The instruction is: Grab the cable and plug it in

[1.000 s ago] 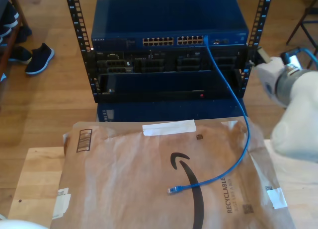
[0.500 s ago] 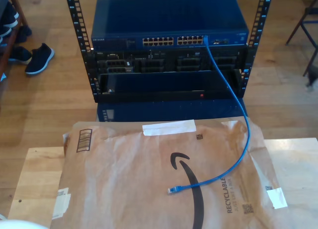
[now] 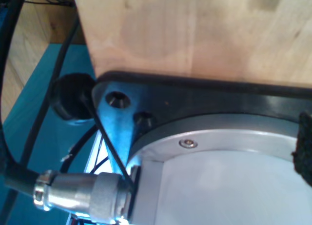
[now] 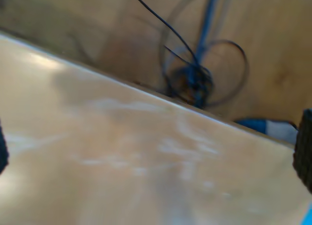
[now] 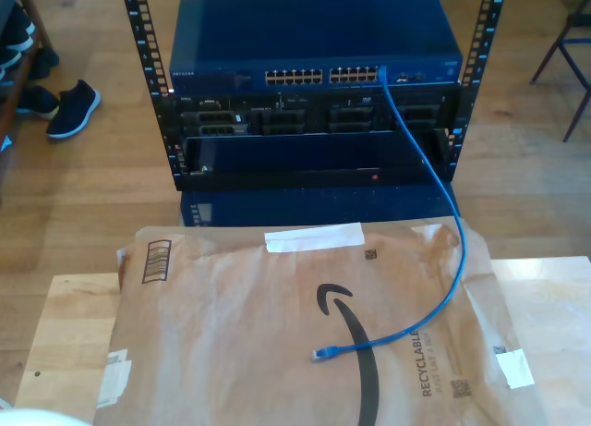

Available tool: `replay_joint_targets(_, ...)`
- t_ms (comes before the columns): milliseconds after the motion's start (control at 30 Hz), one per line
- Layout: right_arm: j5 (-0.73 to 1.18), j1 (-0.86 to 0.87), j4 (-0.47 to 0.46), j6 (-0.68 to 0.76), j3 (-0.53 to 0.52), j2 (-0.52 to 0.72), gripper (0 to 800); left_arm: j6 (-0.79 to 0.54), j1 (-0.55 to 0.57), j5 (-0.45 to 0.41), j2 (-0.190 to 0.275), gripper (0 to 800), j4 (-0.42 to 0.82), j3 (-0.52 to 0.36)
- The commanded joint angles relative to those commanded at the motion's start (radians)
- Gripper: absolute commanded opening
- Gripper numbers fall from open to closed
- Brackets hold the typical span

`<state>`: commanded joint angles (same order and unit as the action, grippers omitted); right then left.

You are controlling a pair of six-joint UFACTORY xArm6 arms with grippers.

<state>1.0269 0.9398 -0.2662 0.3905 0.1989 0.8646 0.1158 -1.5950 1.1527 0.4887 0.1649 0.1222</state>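
1. Paper mailer (image 5: 277, 334) lies flat on table (image 5: 65, 324), covering most of it; bare table shows at exterior view's left & right.
2. Rack (image 5: 314, 84) stands behind table, on floor.
3. Switch (image 5: 314, 75) sits at rack top, other units below it.
4. Cable (image 5: 443, 260): one end in a switch port toward exterior view's right, runs down over mailer's far edge; free plug (image 5: 321, 354) rests on mailer, near its middle.
5. Shoes (image 5: 69, 107) on floor at exterior view's left, beside rack.
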Motion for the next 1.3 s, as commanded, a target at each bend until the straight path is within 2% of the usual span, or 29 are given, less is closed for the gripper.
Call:
replay_joint_targets(100, -0.054, 0.124, 0.000, -0.121, -0.060, 0.020, 794, 0.000, -0.002, 0.000, 0.000, 799, 0.000, 0.000)
replay_joint_targets(200, -0.058, 0.241, 0.002, -0.180, -0.094, 0.014, 794, 0.000, -0.002, 0.000, 0.000, 799, 0.000, 0.000)
replay_joint_targets(400, -0.103, 0.333, 0.006, -0.199, -0.157, -0.008, 794, 0.000, -0.002, 0.000, 0.000, 799, 0.000, 0.000)
replay_joint_targets(533, -0.104, 0.436, 0.017, -0.195, -0.161, -0.107, 797, 0.000, -0.002, 0.000, 0.000, 799, 0.000, 0.000)
replay_joint_targets(600, -0.103, 0.488, 0.061, -0.193, -0.163, -0.146, 799, 0.000, 0.000, 0.000, 0.000, 799, 0.000, 0.002)
replay_joint_targets(667, -0.104, 0.497, 0.120, -0.196, -0.167, -0.172, 799, 0.000, -0.002, 0.000, 0.000, 799, 0.000, 0.000)
replay_joint_targets(767, -0.114, 0.496, 0.149, -0.198, -0.167, -0.222, 798, 0.000, 0.000, 0.000, 0.000, 799, 0.000, 0.000)
replay_joint_targets(1300, -0.138, 0.493, 0.144, -0.239, -0.175, -0.222, 798, 0.000, -0.002, 0.000, 0.000, 799, 0.000, 0.000)
